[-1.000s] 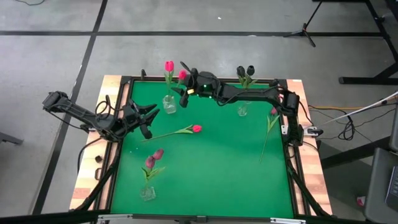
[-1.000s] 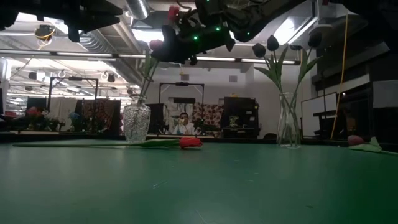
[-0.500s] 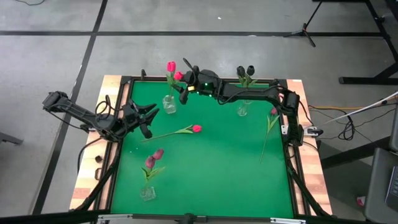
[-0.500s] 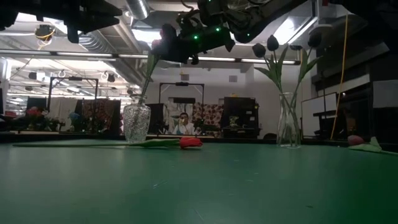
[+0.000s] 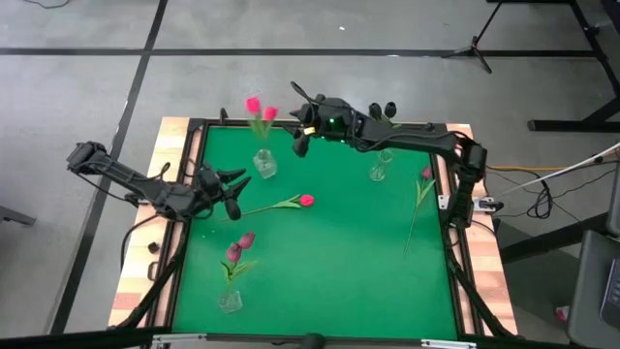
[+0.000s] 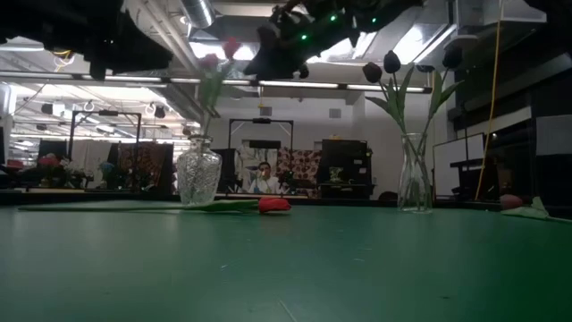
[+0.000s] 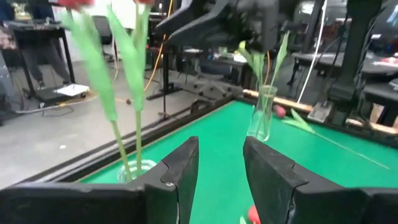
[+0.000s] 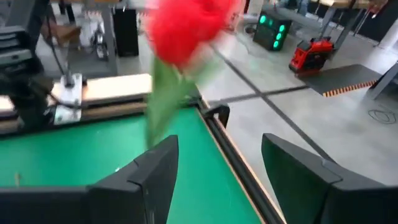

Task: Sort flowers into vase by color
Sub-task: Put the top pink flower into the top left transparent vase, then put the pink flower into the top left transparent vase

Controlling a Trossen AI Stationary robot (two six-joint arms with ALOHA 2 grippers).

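A green table point(image 5: 329, 262) with a wooden border sits on a grey floor. From above, you see three glass vases. The far left vase point(image 5: 263, 163) holds two bright pink-red tulips point(image 5: 260, 109). The far right vase point(image 5: 380, 167) holds near-black tulips point(image 5: 384, 111). The near left vase point(image 5: 230, 300) holds dusky maroon tulips point(image 5: 239, 246). One pink-red tulip point(image 5: 306, 201) lies flat mid-table; another flower point(image 5: 424, 174) lies by the right edge.

The right gripper point(image 5: 302, 121) hangs beside the pink-red heads, fingers apart, holding nothing. The left gripper point(image 5: 232, 192) hovers at the left edge, fingers parted and empty.

At table level, the lying tulip point(image 6: 274, 204) stretches in front of the far left vase.

Your left wrist view shows two green stems point(image 7: 127, 93) in a vase. Your right wrist view shows a blurred red head point(image 8: 186, 28) just ahead.
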